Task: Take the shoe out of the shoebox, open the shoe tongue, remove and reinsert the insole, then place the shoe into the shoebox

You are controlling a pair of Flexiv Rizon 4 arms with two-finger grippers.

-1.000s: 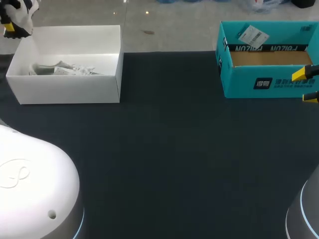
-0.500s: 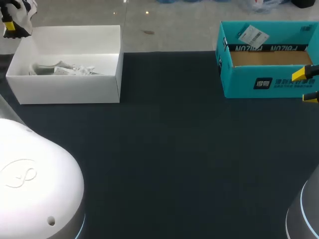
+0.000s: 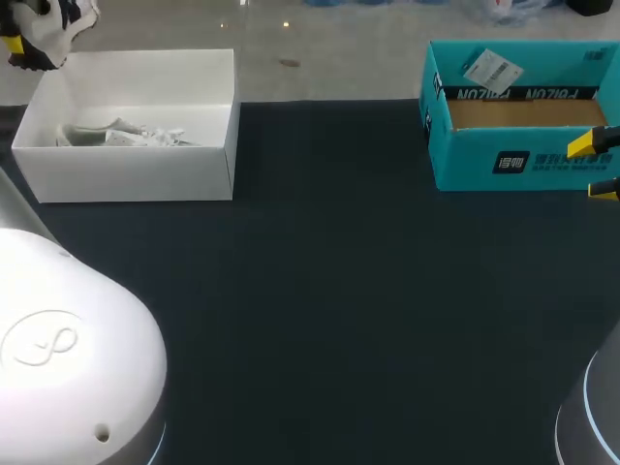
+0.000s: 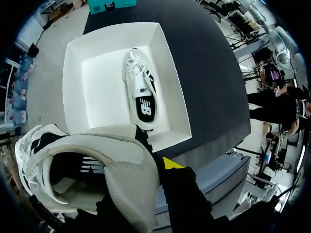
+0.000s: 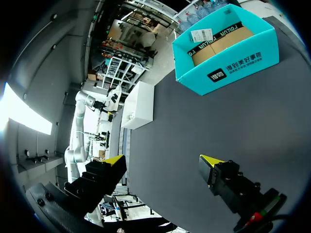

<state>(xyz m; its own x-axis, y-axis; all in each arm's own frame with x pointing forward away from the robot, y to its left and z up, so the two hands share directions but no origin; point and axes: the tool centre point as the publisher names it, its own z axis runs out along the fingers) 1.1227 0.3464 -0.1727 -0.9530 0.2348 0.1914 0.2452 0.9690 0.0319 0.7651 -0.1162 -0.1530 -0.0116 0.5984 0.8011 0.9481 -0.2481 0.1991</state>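
Note:
My left gripper point(image 3: 21, 44) is shut on the heel of a white shoe point(image 3: 60, 19), held in the air above the far left corner of the white shoebox point(image 3: 136, 176). In the left wrist view the held shoe point(image 4: 97, 165) fills the space at my gripper point(image 4: 141, 170), with one yellow fingertip point(image 4: 171, 163) showing beside its heel. A second white shoe point(image 4: 141, 92) sits upright inside the shoebox point(image 4: 172, 99), and it also shows in the head view point(image 3: 121, 134). My right gripper point(image 3: 597, 167) stands open and empty at the table's right edge point(image 5: 163, 165).
A teal cardboard box point(image 3: 513, 160) stands at the back right, just beyond my right gripper, open at the top with a label tag inside; it also shows in the right wrist view point(image 5: 228, 53). Dark table cloth point(image 3: 329, 291) spreads between the two boxes.
My left gripper has turned the shoe slightly, and the left arm's elbow has shifted. The right arm has not moved.

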